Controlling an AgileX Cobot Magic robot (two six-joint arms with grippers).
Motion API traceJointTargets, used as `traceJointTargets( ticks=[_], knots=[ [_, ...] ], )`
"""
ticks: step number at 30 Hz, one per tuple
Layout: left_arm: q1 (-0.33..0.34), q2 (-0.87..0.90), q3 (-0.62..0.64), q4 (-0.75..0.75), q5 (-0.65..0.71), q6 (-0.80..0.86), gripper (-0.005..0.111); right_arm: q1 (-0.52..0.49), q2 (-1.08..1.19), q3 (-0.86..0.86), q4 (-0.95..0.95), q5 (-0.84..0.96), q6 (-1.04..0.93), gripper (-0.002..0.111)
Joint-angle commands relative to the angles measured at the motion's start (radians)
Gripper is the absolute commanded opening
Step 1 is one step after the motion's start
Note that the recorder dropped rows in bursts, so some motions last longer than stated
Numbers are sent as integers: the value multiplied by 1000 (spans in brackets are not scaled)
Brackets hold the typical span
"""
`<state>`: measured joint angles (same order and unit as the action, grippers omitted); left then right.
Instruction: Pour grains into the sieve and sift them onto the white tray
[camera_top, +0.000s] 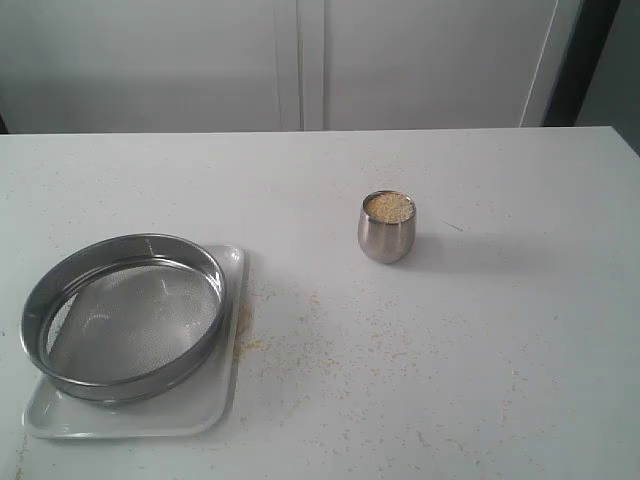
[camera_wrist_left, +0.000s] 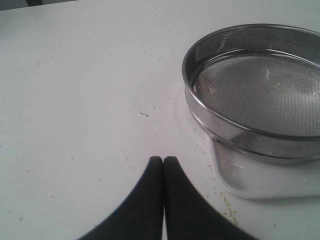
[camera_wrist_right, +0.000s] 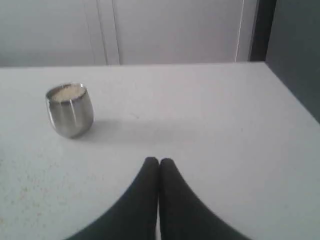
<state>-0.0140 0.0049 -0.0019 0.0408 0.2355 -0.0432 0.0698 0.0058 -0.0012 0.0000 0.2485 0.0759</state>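
Observation:
The sieve (camera_top: 125, 315), a wide steel ring with fine mesh, rests on the white tray (camera_top: 205, 410) at the table's front left; its mesh looks bare. A small rounded steel cup (camera_top: 386, 228) stands upright mid-table, filled to the brim with the grains (camera_top: 389, 207). In the left wrist view the sieve (camera_wrist_left: 260, 95) lies close ahead of my left gripper (camera_wrist_left: 163, 159), which is shut and holds nothing. In the right wrist view the cup (camera_wrist_right: 70, 110) stands some way off from my right gripper (camera_wrist_right: 159, 160), also shut and holding nothing. Neither gripper shows in the exterior view.
Stray yellow grains (camera_top: 330, 350) are scattered over the white table between tray and cup, thickest beside the tray's right rim. A pale wall with cabinet doors (camera_top: 300, 60) runs behind the table's far edge.

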Motion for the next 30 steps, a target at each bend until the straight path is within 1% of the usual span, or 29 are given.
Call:
traceJointTargets(
  ticks=[1, 6, 9, 11, 15, 17, 20, 27, 30],
  knots=[
    [2, -5, 2, -9, -2, -4, 0, 3, -6, 1, 0, -279, 8, 0],
    [2, -5, 2, -9, -2, -4, 0, 3, -6, 1, 7, -732, 247, 0],
    [2, -5, 2, -9, -2, -4, 0, 3, -6, 1, 0, -853, 358, 0],
    [2, -5, 2, -9, -2, -4, 0, 3, -6, 1, -28, -858, 379, 0],
    [2, -5, 2, -9, -2, -4, 0, 3, -6, 1, -150, -867, 485, 0],
    [2, -5, 2, -9, -2, -4, 0, 3, -6, -27, -206, -882, 538, 0],
    [2, -5, 2, -9, -2, -4, 0, 3, 30, -92, -274, -863, 550, 0],
    [2, -5, 2, -9, -2, -4, 0, 3, 259, -239, -288, -845, 540, 0],
    [2, -5, 2, -9, -2, -4, 0, 3, 390, -280, -288, -914, 519, 0]
  ],
)
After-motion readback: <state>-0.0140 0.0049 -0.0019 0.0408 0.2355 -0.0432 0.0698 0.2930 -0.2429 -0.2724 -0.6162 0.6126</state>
